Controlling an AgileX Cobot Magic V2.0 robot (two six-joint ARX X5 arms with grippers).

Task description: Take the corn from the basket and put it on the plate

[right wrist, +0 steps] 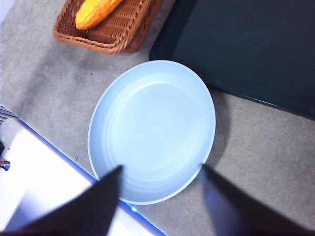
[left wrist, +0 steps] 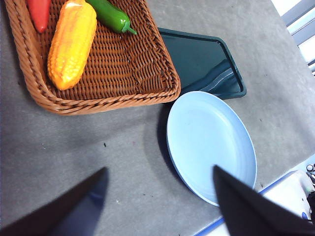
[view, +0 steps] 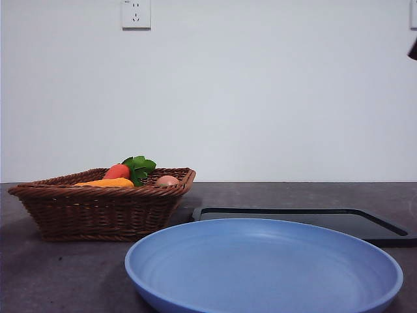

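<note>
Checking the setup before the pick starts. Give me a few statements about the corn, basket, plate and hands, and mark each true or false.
1. The corn lies in the basket. True.
2. The plate already holds the corn. False: the plate holds nothing.
3. The left hand is open, above the table beside the plate. True.
4. The right hand grips the corn. False: it is open over the plate, holding nothing.
5. The plate sits inside the black tray. False: it rests on the table next to the tray.

Basket (view: 98,212) rim hides most of the corn (view: 107,183) — carrot (left wrist: 38,12) cut off.
</note>
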